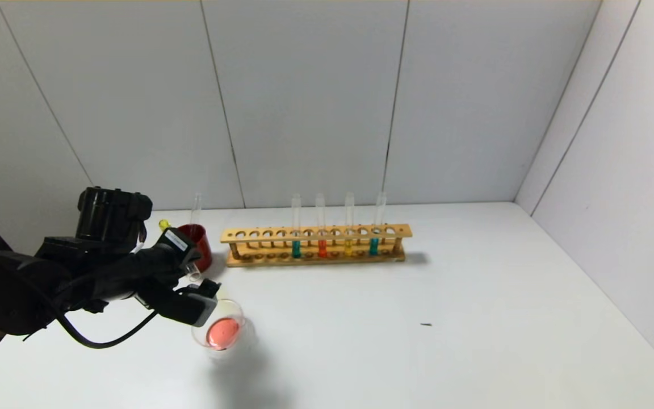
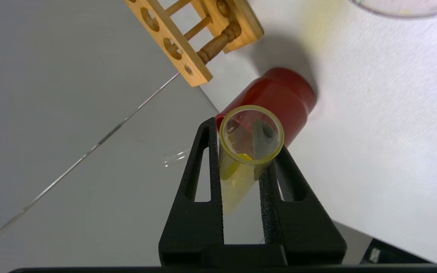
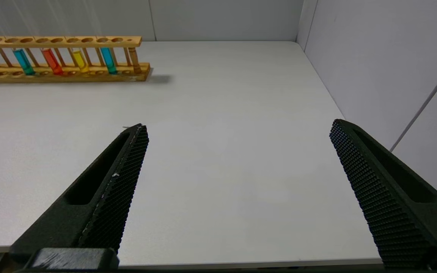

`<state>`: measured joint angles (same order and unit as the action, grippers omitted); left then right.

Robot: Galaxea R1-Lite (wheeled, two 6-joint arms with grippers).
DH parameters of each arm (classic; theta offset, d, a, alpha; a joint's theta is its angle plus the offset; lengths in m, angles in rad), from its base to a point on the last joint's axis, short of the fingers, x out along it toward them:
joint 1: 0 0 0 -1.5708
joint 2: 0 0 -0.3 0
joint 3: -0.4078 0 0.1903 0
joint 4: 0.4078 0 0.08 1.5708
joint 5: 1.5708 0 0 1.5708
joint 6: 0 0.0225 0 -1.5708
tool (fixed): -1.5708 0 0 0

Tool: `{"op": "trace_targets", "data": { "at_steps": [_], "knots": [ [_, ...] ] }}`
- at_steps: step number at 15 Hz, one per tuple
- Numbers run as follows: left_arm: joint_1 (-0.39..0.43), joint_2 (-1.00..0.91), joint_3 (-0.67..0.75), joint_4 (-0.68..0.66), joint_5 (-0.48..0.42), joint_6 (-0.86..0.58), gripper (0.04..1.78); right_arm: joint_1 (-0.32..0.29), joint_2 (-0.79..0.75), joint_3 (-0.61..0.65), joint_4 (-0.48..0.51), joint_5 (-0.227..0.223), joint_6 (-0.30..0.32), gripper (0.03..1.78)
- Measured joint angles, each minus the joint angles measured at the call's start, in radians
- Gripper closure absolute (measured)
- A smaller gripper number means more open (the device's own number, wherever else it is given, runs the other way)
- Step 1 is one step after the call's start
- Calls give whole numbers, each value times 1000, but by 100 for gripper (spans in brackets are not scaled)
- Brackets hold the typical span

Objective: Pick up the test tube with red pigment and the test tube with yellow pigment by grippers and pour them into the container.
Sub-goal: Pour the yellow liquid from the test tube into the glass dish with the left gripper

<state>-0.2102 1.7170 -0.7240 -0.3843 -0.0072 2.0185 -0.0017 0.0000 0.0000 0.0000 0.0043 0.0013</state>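
The left end effector hangs over the near-left part of the counter, just above the far-left rim of the glass dish, and its two black fingers are clamped on the test tube with yellow pigment. In the left wrist view the tube's open mouth faces the camera, the yellow liquid sits at the closed end and a yellow film coats the inside wall, so by my reading the liquid is still in the tube. The dish already holds a pinkish-red pool. A dark red cup stands just beyond the hand with a clear tube leaning in it, and to its right the wooden rack holds four upright tubes: teal, orange-red, yellow and teal. The right end effector is parked over the right side of the counter, well apart from everything, its fingers spread wide and empty. The step in hand looks like the yellow pour, not yet begun. To do it well, keep the mouth over the middle of the dish, not its rim, since from the head view the lip sits near the edge and drops could land on the counter. Tip slowly, hold until the last bead falls, and keep the grip steady, as thin wet glass may slip between flat fingers.
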Motion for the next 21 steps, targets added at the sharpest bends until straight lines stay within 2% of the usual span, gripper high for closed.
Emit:
{"op": "trace_targets", "data": {
  "at_steps": [5, 9, 16, 21],
  "knots": [
    [0, 27, -16, -21, 84, 41, 150, 0, 0, 0, 0, 0, 0, 6],
    [-12, 42, -24, -26, 109, 100, 150, 0, 0, 0, 0, 0, 0, 6],
    [-18, 64, -27, -41, 129, 116, 150, 0, 0, 0, 0, 0, 0, 6],
    [-20, 59, -9, -187, 143, 299, 150, 0, 0, 0, 0, 0, 0, 6]
  ]
}}
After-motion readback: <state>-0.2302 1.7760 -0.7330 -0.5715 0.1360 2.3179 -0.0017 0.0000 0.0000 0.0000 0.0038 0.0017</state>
